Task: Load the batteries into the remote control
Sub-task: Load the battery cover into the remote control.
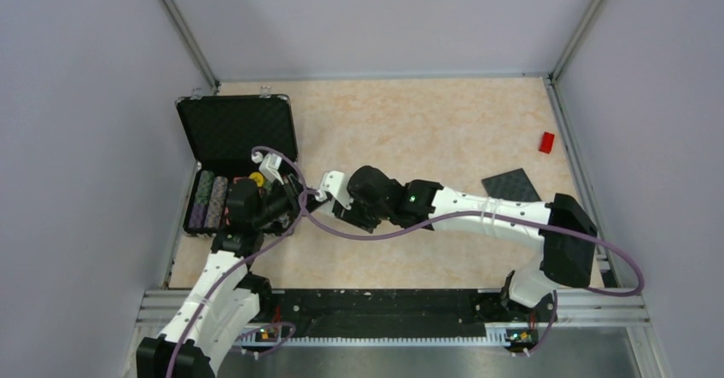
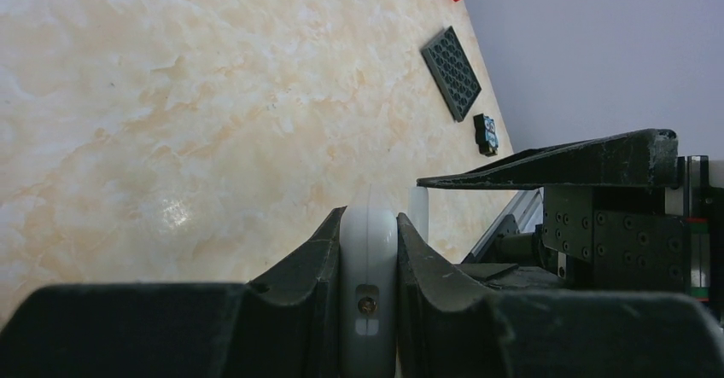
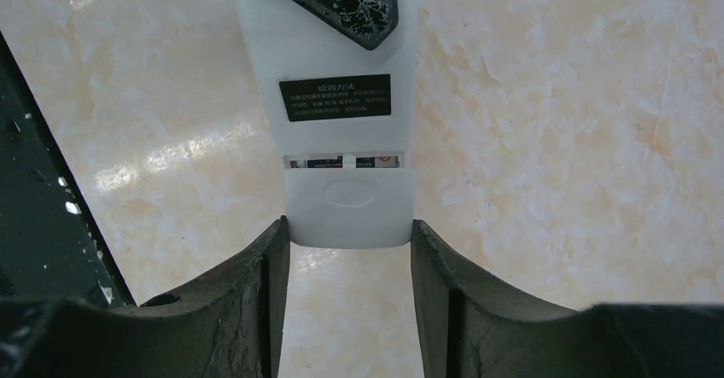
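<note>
Smooth white plastic remote control (image 3: 346, 122): flat slab with rounded edges, back face showing. Black rectangular label (image 3: 335, 97); sliding cover (image 3: 348, 207) with oval emboss, thin slit above it. Held clear of mottled beige stone-look worktop (image 1: 427, 130), toward its left edge, mid-depth. On left gripper (image 2: 369, 220), matte black jaws pressed onto remote's two flat faces, pinching it edge-on. On right gripper (image 3: 350, 235), scuffed black jaws part-spread, tips against both side edges of cover end.

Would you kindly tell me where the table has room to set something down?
The far table, between the case and the red block, is bare. Beside the case it is crowded: the left gripper and the right gripper hold the remote there.
</note>
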You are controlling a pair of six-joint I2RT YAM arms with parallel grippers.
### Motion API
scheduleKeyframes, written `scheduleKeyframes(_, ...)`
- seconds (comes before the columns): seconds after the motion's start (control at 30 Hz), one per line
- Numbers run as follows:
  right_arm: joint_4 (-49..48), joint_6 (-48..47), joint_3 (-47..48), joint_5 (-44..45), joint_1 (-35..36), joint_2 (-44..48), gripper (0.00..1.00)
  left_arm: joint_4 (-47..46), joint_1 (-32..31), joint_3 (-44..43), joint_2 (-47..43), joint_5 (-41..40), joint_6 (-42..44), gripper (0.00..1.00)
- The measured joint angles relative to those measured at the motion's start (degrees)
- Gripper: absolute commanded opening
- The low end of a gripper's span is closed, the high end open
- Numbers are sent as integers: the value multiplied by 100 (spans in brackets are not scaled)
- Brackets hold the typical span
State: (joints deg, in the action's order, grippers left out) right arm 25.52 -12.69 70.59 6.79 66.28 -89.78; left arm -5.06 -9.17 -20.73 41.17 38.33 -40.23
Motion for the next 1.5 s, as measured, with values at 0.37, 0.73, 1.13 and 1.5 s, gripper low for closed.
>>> scheduleKeyframes(0.37,151,9,0,-2,0,-109,36,83,0,-90,66,-46,79,0)
scheduleKeyframes(0.73,195,-20,2,92,0,-214,36,83,0,-92,68,-24,96,0)
scheduleKeyframes(1.13,190,-37,4,114,0,-214,36,83,0,-92,74,-17,96,0)
scheduleKeyframes(1.5,85,-79,44,111,0,-216,36,85,-26,-92,127,4,96,0)
